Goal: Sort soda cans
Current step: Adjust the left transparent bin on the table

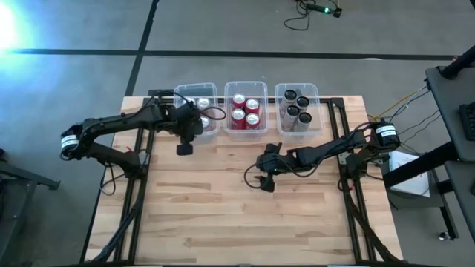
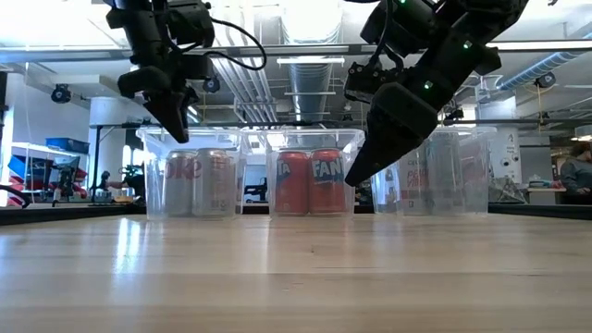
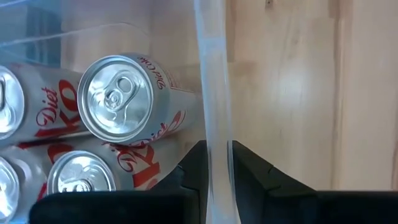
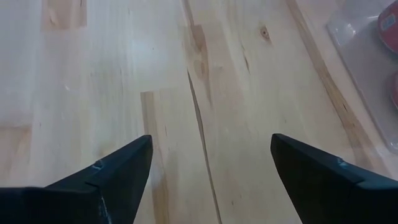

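Note:
Three clear bins stand in a row at the table's far side. The left bin [image 1: 180,95] holds silver soda cans [image 3: 115,99], the middle bin [image 1: 227,87] red cans [image 1: 246,110], and the right bin [image 1: 315,90] black cans [image 1: 297,107]. All cans stand upright on their bases. My left gripper [image 1: 191,127] is at the left bin's near wall, shut on it. My right gripper [image 1: 261,176] hangs open above bare table near the middle, nothing between its fingers [image 4: 118,168]. My left gripper pinches the left bin's near wall [image 3: 216,134] at its rim, one finger [image 3: 193,165] inside the bin beside a silver can and the other [image 3: 249,165] outside. The fingers come from above, pointing down. The bin rests on the table.
Bare wooden tabletop [image 1: 223,215] lies open across the whole near half. The arms' dark frame rails [image 1: 137,185] run along the left and right sides of the table. Cables [image 1: 401,111] hang off the table's right edge.

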You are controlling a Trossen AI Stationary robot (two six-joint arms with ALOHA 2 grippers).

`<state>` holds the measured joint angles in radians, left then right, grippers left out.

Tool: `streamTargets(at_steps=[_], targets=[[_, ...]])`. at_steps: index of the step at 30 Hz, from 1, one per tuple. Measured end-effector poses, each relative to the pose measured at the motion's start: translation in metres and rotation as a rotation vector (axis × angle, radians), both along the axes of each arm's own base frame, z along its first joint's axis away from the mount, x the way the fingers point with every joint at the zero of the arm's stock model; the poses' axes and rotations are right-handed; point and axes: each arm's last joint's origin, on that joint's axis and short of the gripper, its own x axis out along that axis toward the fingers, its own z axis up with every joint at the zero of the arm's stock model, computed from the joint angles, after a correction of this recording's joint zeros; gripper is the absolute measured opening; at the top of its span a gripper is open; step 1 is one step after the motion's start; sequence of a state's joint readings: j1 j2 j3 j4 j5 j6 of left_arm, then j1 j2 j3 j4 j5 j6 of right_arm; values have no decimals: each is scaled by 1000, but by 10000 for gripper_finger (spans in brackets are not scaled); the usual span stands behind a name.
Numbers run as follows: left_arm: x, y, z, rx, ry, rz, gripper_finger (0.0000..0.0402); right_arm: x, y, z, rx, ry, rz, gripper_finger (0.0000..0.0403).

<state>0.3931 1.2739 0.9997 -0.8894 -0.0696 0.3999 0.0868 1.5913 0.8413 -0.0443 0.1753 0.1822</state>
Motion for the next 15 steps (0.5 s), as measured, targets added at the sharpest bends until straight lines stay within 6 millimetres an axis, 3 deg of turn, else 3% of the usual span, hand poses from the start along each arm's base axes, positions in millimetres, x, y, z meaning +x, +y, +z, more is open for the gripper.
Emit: streamTargets(at_steps=[15], targets=[[-3,4,3,31,37,-100,37,2,-1,2,32,-31,-37,304]])
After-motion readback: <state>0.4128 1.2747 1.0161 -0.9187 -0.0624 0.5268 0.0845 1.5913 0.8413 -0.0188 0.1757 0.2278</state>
